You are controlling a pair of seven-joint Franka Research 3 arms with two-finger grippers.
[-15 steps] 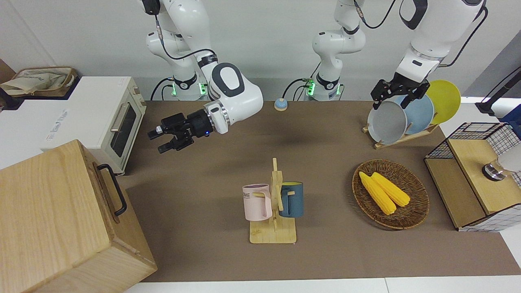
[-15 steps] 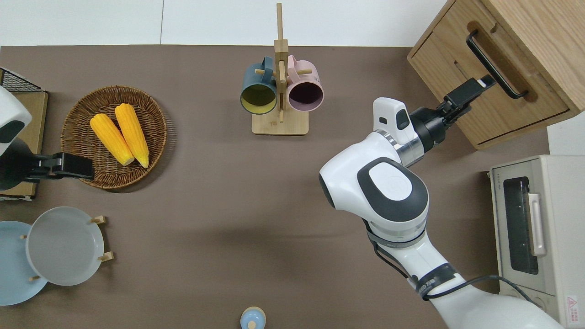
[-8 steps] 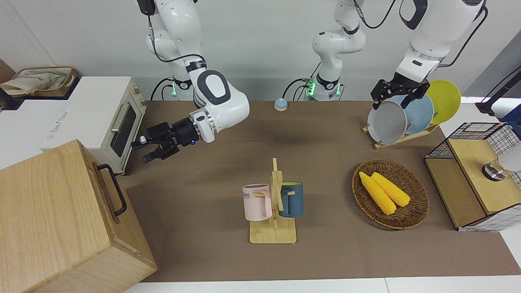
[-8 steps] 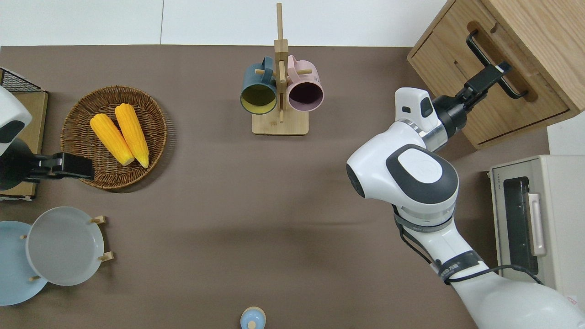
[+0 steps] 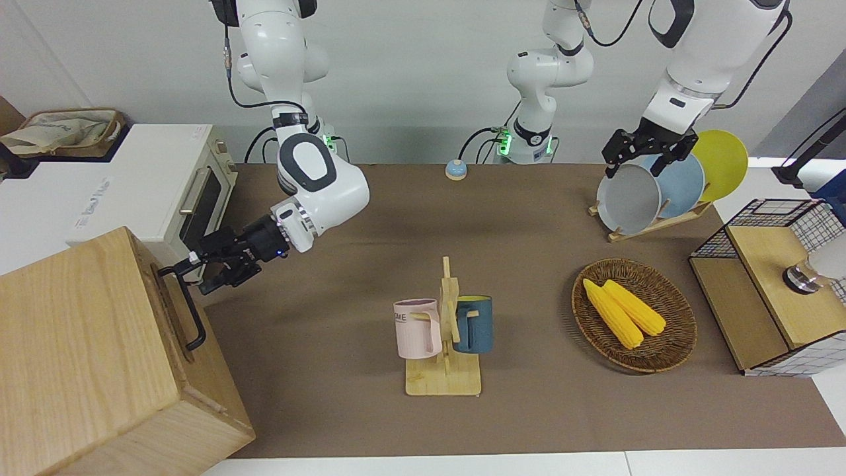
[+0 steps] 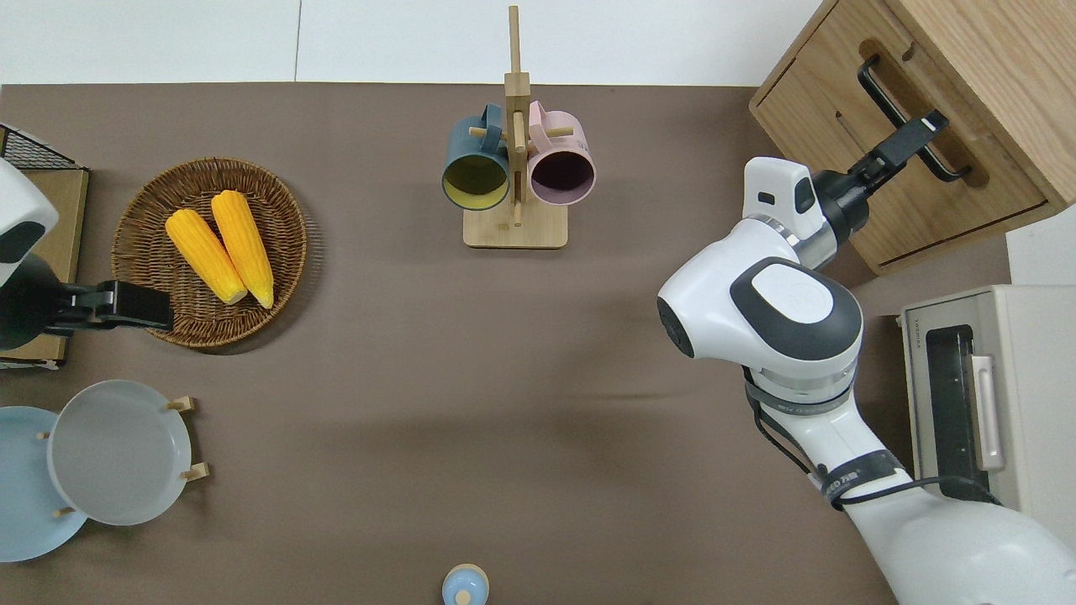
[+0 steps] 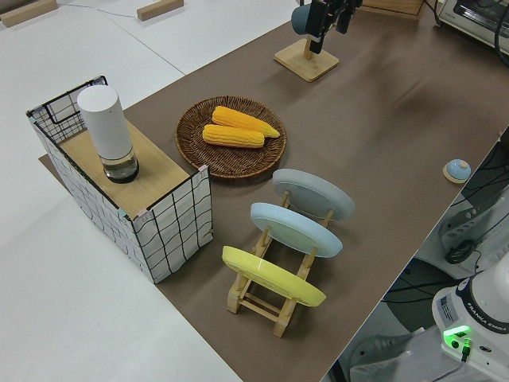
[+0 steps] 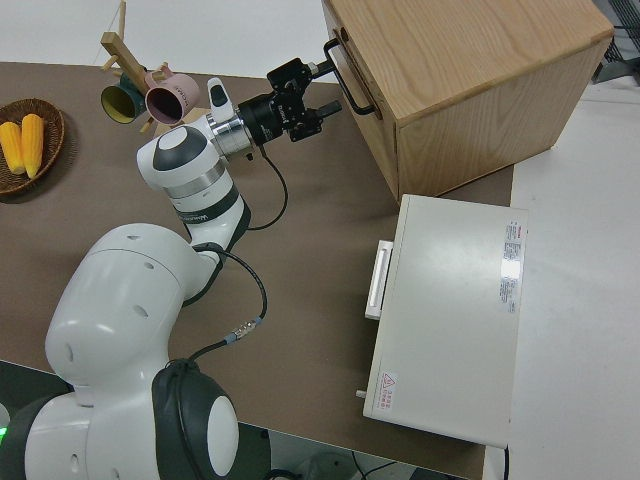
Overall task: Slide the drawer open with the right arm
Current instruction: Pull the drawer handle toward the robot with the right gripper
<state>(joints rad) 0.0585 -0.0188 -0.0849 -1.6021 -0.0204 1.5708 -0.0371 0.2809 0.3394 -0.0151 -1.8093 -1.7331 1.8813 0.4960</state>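
Note:
The pale-wood cabinet [image 5: 79, 357] stands at the right arm's end of the table, farther from the robots than the toaster oven. Its drawer [image 6: 891, 181] sits flush with the cabinet front, and the black bar handle [image 5: 192, 317] runs along it. My right gripper [image 5: 198, 271] is open at the end of the handle nearer to the robots, one finger on each side of the bar; it also shows in the overhead view [image 6: 916, 136] and the right side view [image 8: 320, 87]. I cannot tell whether the fingers touch the bar. My left gripper [image 5: 638, 158] is parked.
A white toaster oven [image 5: 165, 192] stands next to the cabinet, nearer to the robots. A mug rack [image 5: 443, 337] with two mugs stands mid-table. A corn basket [image 5: 634, 317], plate rack [image 5: 651, 192] and wire-grid box [image 5: 773, 291] are at the left arm's end.
My right gripper has moved a little closer to the cabinet and now reaches the drawer handle. The drawer and the left arm have not moved.

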